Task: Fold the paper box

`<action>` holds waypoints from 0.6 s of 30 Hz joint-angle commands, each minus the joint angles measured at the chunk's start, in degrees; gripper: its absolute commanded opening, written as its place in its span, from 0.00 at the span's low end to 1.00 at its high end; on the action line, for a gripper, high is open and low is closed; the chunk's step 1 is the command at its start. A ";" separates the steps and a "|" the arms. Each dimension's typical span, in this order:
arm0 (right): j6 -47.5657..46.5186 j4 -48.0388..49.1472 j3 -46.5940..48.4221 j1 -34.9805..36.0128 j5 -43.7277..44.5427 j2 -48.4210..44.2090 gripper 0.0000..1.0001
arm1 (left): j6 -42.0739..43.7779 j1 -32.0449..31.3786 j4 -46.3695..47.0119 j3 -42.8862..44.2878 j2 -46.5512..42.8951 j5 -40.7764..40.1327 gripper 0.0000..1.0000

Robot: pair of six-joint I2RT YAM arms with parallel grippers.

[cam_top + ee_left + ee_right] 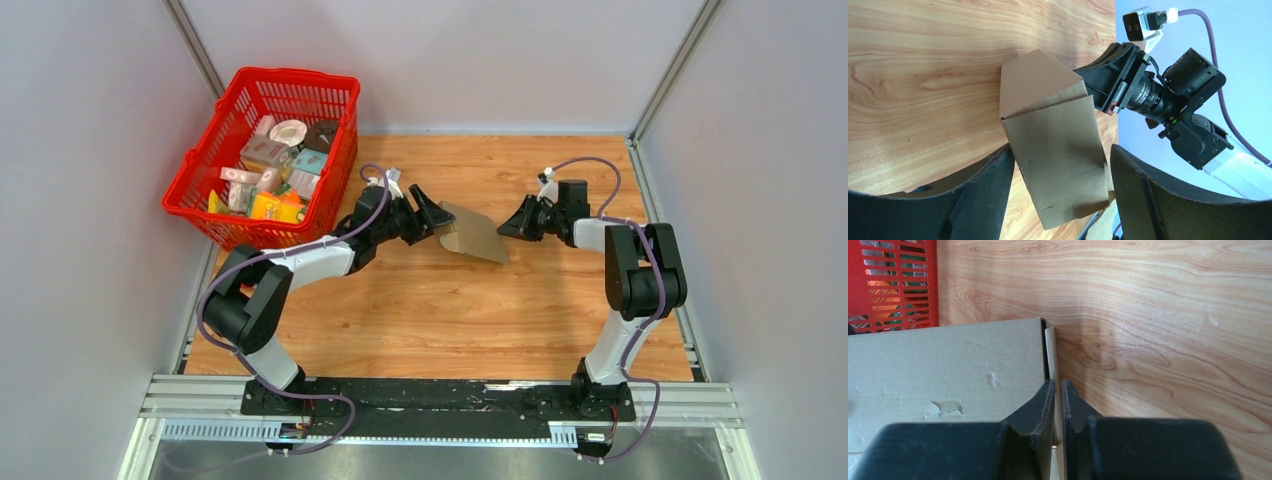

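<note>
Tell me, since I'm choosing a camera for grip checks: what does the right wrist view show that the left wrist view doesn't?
Only the right wrist view: the right end effector pinching a thin upright edge of the paper box, torn patches on the cardboard, and the red basket. Only the left wrist view: the left end effector spread wide on either side of the box, the box's folded crease, and the right arm seen from outside. Both: the box and the wooden table.
</note>
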 commanded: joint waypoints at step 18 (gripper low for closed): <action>-5.69 -19.20 0.37 6.72 18.32 -20.57 0.73 | 1.63 1.95 -13.92 2.79 -5.09 4.03 0.41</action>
